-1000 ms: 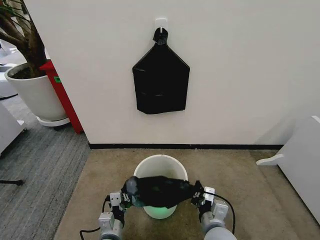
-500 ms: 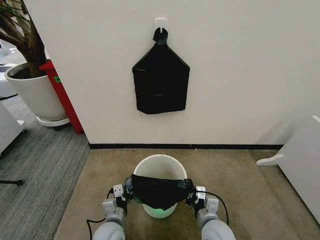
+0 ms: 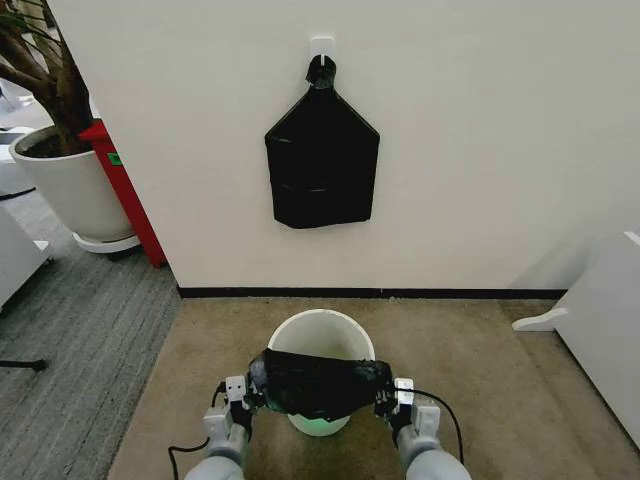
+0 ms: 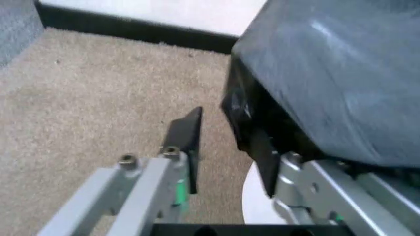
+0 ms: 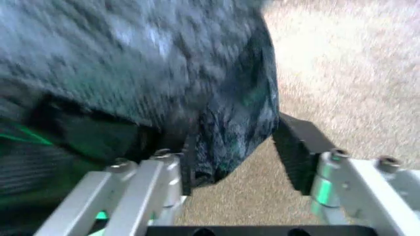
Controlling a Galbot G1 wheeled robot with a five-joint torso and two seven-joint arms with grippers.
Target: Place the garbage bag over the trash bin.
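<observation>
Left claw (image 3: 243,392) sits lower centre-left of the head frame, right claw (image 3: 393,396) lower centre-right, with the garbage bag (image 3: 318,384) stretched between them over the near half of the trash bin (image 3: 318,335). In the left wrist view the left claw's fingers (image 4: 187,135) stand spread: one finger is free over the carpet (image 4: 85,113), the other is tucked against or under the bag's edge, so I read this as the claw opening to let go of the edge it had pinched. Same story in the right wrist view: fingers (image 5: 295,147) apart, bag film draped over the inner finger, outer finger clear of it.

I judge I'm opening both claws to release the bag on top of the bin. It isn't round the rolled rim yet; the far rim shows bare white in the head frame's lower middle.

Bin interior, as far as I see it, is white with nothing inside; a greenish glow shows at its base under the bag. Bag's own contents: can't tell.

Upper centre, a flat black bag bundle (image 3: 322,160) hangs from a wall hook (image 3: 322,45), untouched. Upper left, a white plant pot (image 3: 65,185) holds soil and a trunk.
</observation>
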